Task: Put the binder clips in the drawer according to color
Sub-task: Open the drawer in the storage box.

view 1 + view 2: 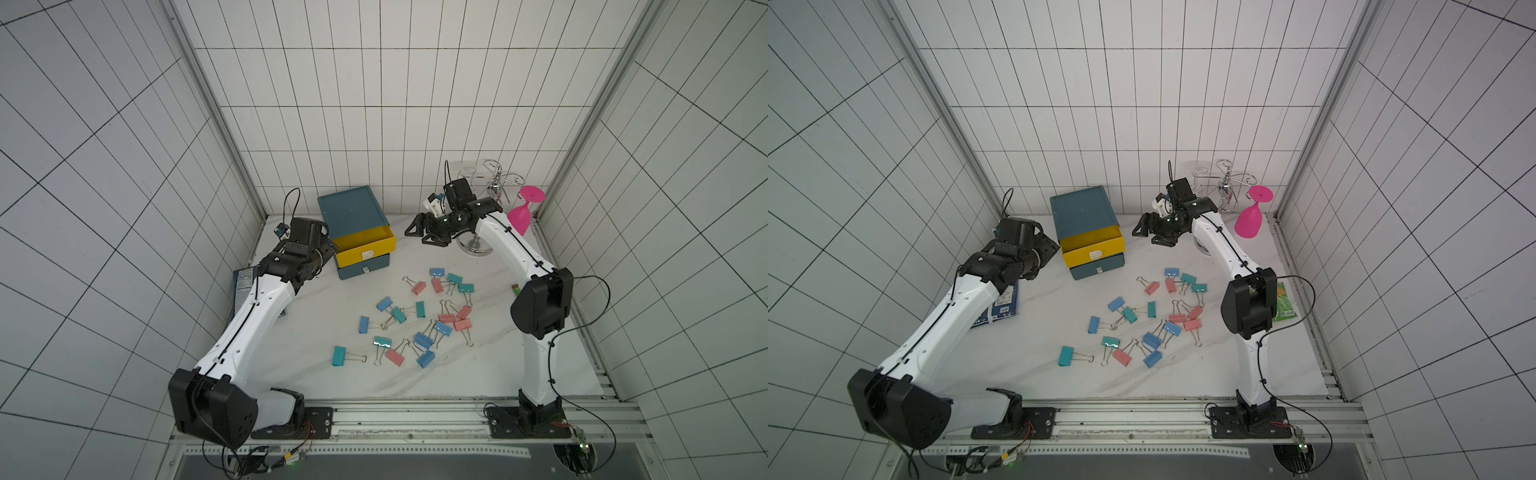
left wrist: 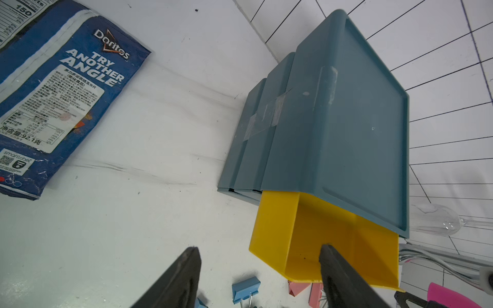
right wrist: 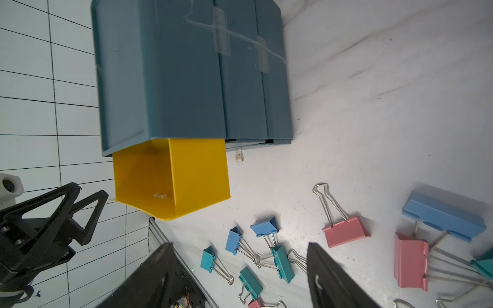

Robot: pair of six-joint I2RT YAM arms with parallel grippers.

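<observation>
The drawer cabinet (image 1: 351,210) (image 1: 1081,212) stands at the back of the table, dark teal, with its yellow top drawer (image 1: 365,247) (image 2: 320,240) (image 3: 170,176) pulled out; no clip shows inside it. The two teal drawers (image 1: 365,268) below are pushed in. Several pink, light-blue and teal binder clips (image 1: 419,318) (image 1: 1150,320) (image 3: 344,232) lie scattered on the table in front. My left gripper (image 1: 330,249) (image 2: 258,246) hovers at the yellow drawer's left side, open and empty. My right gripper (image 1: 417,236) (image 3: 240,244) hangs to the right of the cabinet, open and empty.
A blue Doritos bag (image 1: 243,291) (image 2: 56,88) lies under the left arm. At the back right stand a chrome glass rack (image 1: 494,183) and an upside-down pink wine glass (image 1: 521,216). A green packet (image 1: 1283,305) lies by the right arm.
</observation>
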